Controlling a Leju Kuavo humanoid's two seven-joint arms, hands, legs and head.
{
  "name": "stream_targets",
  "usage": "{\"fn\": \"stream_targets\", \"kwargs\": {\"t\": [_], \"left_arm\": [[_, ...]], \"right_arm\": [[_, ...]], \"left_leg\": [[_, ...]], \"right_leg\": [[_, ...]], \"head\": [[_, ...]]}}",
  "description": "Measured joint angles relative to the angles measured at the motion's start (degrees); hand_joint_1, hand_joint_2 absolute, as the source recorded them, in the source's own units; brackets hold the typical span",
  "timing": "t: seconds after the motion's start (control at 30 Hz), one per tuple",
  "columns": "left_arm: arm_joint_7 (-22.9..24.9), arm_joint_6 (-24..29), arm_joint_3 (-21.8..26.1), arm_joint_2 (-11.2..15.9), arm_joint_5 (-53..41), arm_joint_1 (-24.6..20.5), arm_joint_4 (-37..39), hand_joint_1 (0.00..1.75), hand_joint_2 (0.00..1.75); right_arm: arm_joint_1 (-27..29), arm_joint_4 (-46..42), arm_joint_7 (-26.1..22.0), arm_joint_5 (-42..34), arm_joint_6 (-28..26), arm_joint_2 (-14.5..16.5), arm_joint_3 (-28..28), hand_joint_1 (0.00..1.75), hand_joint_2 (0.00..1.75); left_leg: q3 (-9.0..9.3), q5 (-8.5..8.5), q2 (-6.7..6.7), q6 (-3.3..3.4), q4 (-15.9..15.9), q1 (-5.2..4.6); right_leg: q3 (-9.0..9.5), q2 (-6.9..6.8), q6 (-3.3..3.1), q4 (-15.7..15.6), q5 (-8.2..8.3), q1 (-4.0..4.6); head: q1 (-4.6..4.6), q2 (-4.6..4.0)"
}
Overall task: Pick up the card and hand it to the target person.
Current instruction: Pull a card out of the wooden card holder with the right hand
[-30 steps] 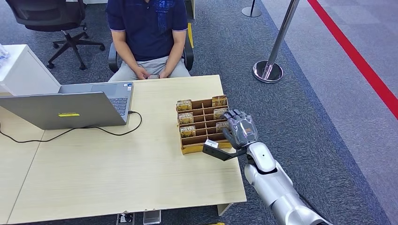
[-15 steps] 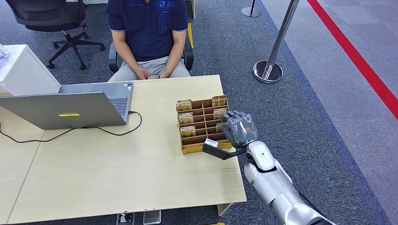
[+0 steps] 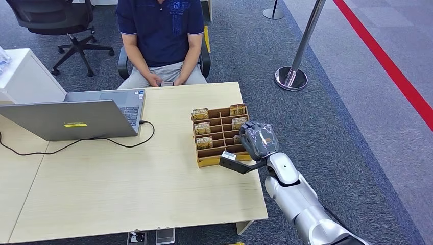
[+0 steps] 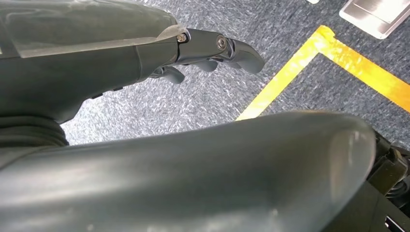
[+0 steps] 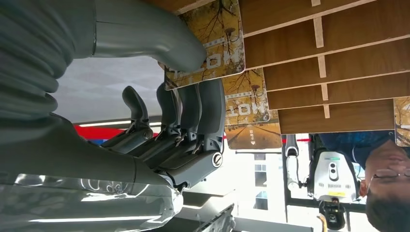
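Rack: a shallow wooden rack (image 3: 220, 153) split by thin slats into rows of slots, at the table's right edge, near the seated person (image 3: 161, 30).
Cards: glossy printed cards with autumn-tree pictures stand in some slots; the near-right card (image 5: 205, 43) sits in its slot under the right hand.
Table: pale wood-grain table (image 3: 127, 194) with a grey laptop (image 3: 71, 118) and a black cable (image 3: 122, 143).
Room: speckled blue-grey carpet, a chrome post (image 3: 295, 61) on a round base, a red floor stripe (image 3: 388, 61), a black office chair (image 3: 61, 23).
Right hand: the right hand (image 3: 259, 139) is over the rack's right side; in the wrist view the thumb (image 5: 159, 43) presses one face of the card and the dark fingers (image 5: 198, 108) lie against its other face, pinching it.
Left hand: the left hand (image 4: 212, 50) hangs over the carpet by a yellow floor line, fingers loosely apart, holding nothing.
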Motion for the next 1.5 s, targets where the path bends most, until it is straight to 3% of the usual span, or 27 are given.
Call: {"fn": "stream_targets", "kwargs": {"t": [0.03,0.17,0.63,0.87,1.17,1.5], "left_arm": [[-0.17,0.04,0.00,0.00,0.02,0.00,0.00,0.00,0.00],[-1.49,-0.04,0.00,0.00,0.16,0.00,0.00,0.00,1.75],[-2.34,-2.19,-0.06,0.04,-0.01,-0.01,0.00,0.00,1.75],[-2.03,-0.63,-0.08,0.06,0.73,-0.04,0.00,0.00,1.75],[-1.34,-0.54,-0.07,0.13,0.70,-0.52,0.00,0.00,1.75],[-1.42,-0.55,-0.07,0.13,0.76,-0.88,0.00,0.00,1.75]], "right_arm": [[-0.07,0.15,-0.08,-0.12,-0.02,0.00,0.07,1.45,1.75],[-0.23,0.58,-0.19,-0.52,-0.09,0.00,0.18,1.55,1.75],[-0.34,1.06,-0.03,-1.76,-0.09,-0.16,0.30,1.55,1.75],[0.30,0.02,-2.70,-7.21,0.79,-0.34,-0.14,1.55,1.75],[2.13,-6.35,-7.56,-17.91,2.09,-1.14,-3.00,1.55,1.75],[1.16,-14.22,-8.30,-19.97,3.18,-1.76,-5.16,1.55,1.75]], "left_leg": [[0.00,0.01,0.00,-0.01,0.00,0.00],[0.01,0.04,0.00,0.00,0.00,0.00],[0.01,0.17,0.01,0.03,0.01,0.00],[0.01,0.19,0.01,0.02,0.01,0.00],[-0.10,0.23,-0.01,0.05,0.02,0.00],[-0.12,0.23,-0.01,0.05,0.01,0.00]], "right_leg": [[0.00,0.00,0.00,0.00,0.01,0.00],[0.00,0.00,-0.01,-0.01,0.06,0.00],[0.00,0.00,0.03,-0.02,0.19,0.00],[-0.01,0.00,0.05,-0.02,0.21,0.00],[-0.07,0.00,0.05,-0.01,0.22,0.00],[-0.09,0.00,0.05,-0.01,0.22,0.00]], "head": [[0.00,0.00],[-0.04,0.00],[-0.02,0.00],[-0.04,0.00],[-0.03,0.00],[-0.06,0.00]]}}
